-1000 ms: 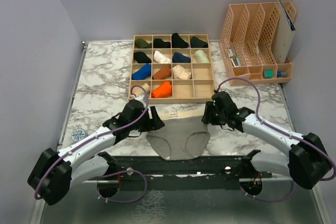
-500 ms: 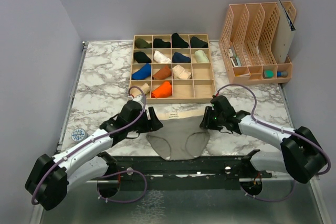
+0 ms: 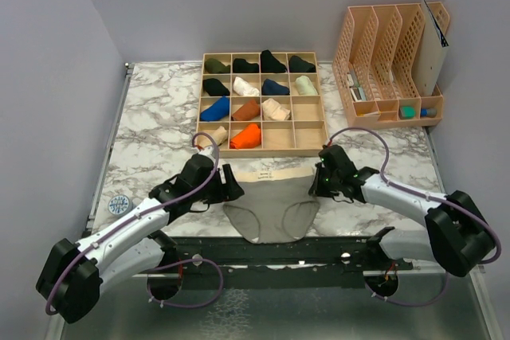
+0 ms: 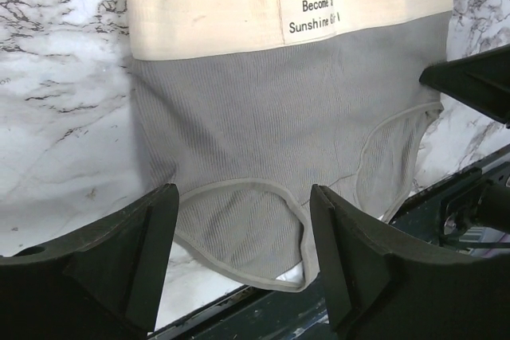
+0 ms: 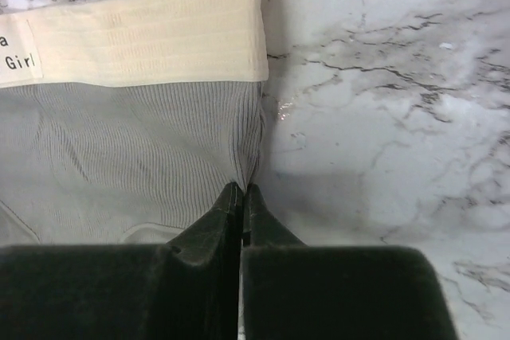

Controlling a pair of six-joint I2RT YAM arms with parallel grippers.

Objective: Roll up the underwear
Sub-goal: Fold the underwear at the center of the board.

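Note:
The grey underwear (image 3: 271, 206) with a cream band lies spread flat on the marble table, close to its near edge. In the left wrist view the underwear (image 4: 279, 117) shows its printed label, and my left gripper (image 4: 243, 197) hangs open over the left leg opening, touching nothing. From above, the left gripper (image 3: 229, 185) sits at the garment's left side. My right gripper (image 5: 241, 189) is shut on the underwear (image 5: 135, 149), pinching its right side edge just below the band. The top view puts the right gripper (image 3: 315, 184) at that right edge.
A wooden compartment box (image 3: 261, 153) holding several rolled garments stands just behind the underwear. A peach file organizer (image 3: 390, 61) is at the back right. A round sticker (image 3: 119, 205) lies at the left. The black rail (image 3: 271, 249) runs along the table's near edge.
My right gripper has closed, pinching the garment's right side edge. The left arm has shifted slightly; its gripper stays open.

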